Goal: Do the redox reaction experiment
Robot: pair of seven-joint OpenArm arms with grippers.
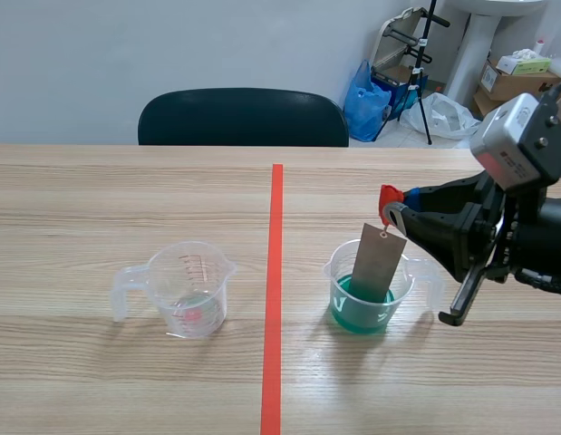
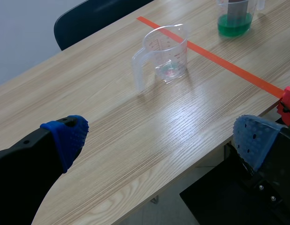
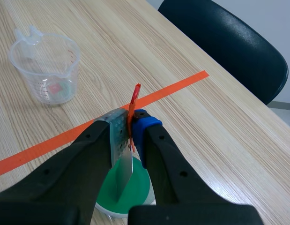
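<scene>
1. The right gripper (image 1: 395, 216) was seen clenched on a red tab with a flat grey metal strip (image 1: 378, 267) hanging from it. In the right wrist view, the tab was pinched between the two thick black fingers, whose pads showed blue.
2. The thin red tab (image 1: 389, 198) was noted at the strip's top edge, standing up past the fingertips (image 3: 134, 96).
3. The strip was held tilted. Its lower end was dipped into green liquid (image 1: 357, 313) inside a clear plastic beaker (image 1: 402, 288) with a handle, placed just right of the tape line (image 1: 275, 272).
4. A second beaker, a clear measuring cup (image 1: 189, 290), was recorded left of the tape line and well apart from the first. It was thin-walled and round, with a spout, a looped handle and red printed graduations. No grip was applied to it.
5. The left gripper (image 2: 161, 136) was found released, with its fingers spread wide. The dotted blue pads (image 2: 70, 133) were seen over the table's near edge, far short of the measuring cup (image 2: 167, 54).
6. The table (image 1: 99, 208) was surfaced in pale, smooth wood-grain laminate. A dark rounded chair back (image 1: 244, 116) was observed behind it.
</scene>
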